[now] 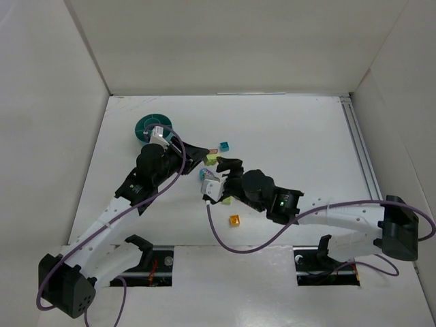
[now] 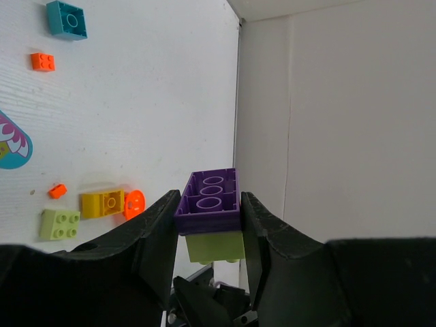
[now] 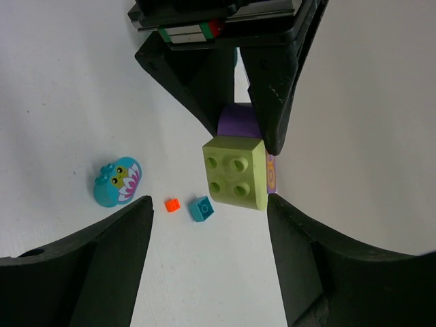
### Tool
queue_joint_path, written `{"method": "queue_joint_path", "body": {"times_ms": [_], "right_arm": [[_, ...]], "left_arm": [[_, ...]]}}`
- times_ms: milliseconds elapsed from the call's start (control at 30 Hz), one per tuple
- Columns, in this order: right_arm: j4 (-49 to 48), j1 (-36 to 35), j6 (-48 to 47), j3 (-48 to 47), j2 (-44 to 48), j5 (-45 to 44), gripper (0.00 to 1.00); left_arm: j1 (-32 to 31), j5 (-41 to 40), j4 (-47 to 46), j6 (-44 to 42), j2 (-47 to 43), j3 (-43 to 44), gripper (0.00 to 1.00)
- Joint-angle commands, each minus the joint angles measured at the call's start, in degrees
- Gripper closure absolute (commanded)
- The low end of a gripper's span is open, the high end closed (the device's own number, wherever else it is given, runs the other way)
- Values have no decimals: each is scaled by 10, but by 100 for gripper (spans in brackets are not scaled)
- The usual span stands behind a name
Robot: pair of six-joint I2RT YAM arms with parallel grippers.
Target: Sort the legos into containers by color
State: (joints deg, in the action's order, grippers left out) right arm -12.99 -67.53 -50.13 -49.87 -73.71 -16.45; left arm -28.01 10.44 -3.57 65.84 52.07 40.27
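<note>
Since the left arm [image 1: 153, 167] covers the bowl [image 1: 143, 125], contents are unclear.

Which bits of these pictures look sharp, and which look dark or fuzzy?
Top view: even, soft light, faint shadows. Left wrist view: the purple brick is sharp; the left fingers gripping it are so dark they lose detail. Right wrist view: the lime brick is crisp; the right fingers, close to the lens, are dark and slightly soft.

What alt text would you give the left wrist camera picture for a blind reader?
The left pincer grips a purple brick with a lime green brick attached, a white table behind. Loose at left lie a yellow brick, a teal brick and a small orange brick.
</note>
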Motion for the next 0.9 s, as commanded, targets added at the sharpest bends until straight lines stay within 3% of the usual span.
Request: {"method": "queue_joint_path", "body": {"times_ms": [0,333,733,867], "right_arm": [[-49,-5,-9,-11,-7,-17,28],[-99,-5,-15,-11,-24,-39,29],[-122,-5,-21,-23,-41,-39,52],[-142,-5,-26,-7,-35,-25,67]], "left_arm": [[-2,14,-27,5,-8,27,100],[-2,14,-27,-2,-19,27,100],[-2,38,-37,-2,-14,21,100],[-2,49,-43,-2,-7,21,100]]}}
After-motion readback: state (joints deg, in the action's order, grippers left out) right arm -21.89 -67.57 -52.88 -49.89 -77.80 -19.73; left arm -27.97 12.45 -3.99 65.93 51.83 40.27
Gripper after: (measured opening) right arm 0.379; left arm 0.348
